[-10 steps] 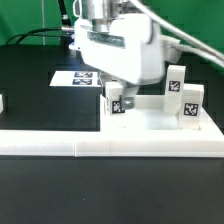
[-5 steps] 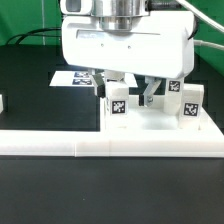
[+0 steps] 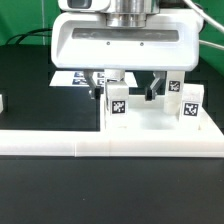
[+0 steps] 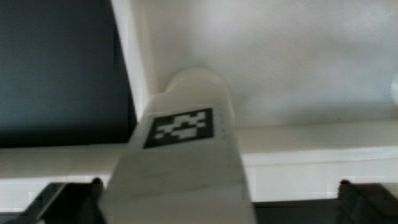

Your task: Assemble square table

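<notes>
The two-finger gripper [image 3: 133, 90] hangs open, fingers apart, astride one small white tagged plastic leg post [image 3: 117, 98] upright on the flat white square plastic tabletop slab [image 3: 150, 122]. Step in hand is probably screwing this leg; next move needs fingers to close squarely on post w/o tilting it

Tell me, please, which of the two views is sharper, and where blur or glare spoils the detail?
Exterior view: sharper, tags on the leg posts readable, though the gripper housing is bright and nearly washed out. Wrist view: soft throughout; the near leg post looms large and blurred, its tag smeared, and the white slab shows little texture.
</notes>
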